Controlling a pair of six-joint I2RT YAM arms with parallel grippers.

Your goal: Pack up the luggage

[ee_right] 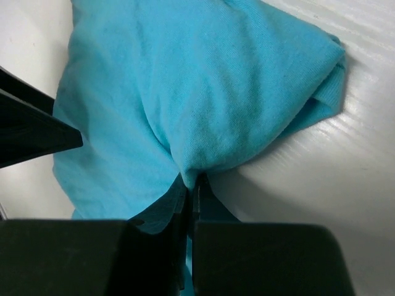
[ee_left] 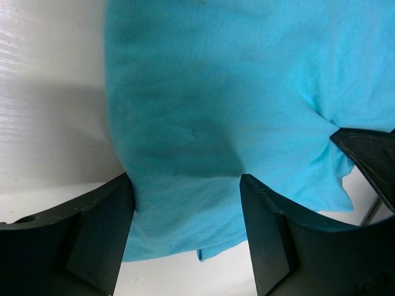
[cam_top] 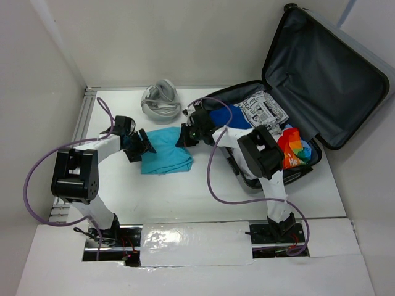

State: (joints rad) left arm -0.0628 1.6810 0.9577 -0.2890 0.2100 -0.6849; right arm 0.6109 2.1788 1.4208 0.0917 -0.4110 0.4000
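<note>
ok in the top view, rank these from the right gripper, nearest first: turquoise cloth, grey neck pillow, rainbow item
1. turquoise folded cloth: pinched in the right gripper.
2. grey neck pillow: farther back, slightly left.
3. rainbow-striped item: far right, inside the luggage.

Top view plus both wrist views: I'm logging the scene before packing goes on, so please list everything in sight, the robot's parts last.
luggage: one, silver-grey, dark lining, open at the table's right.
blue garment: one, blue, inside the luggage, left part.
printed packet: one, black and white, inside the luggage, far side.
rainbow item: one, multicoloured, inside the luggage, near right.
turquoise cloth: one, turquoise, on the table, middle.
neck pillow: one, pale grey, table's far side.
table: one, white, under everything.
purple cables: two, purple, one along each arm.
left gripper: one, black, jaws open around the cloth's edge.
right gripper: one, black, jaws shut on the cloth.
</note>
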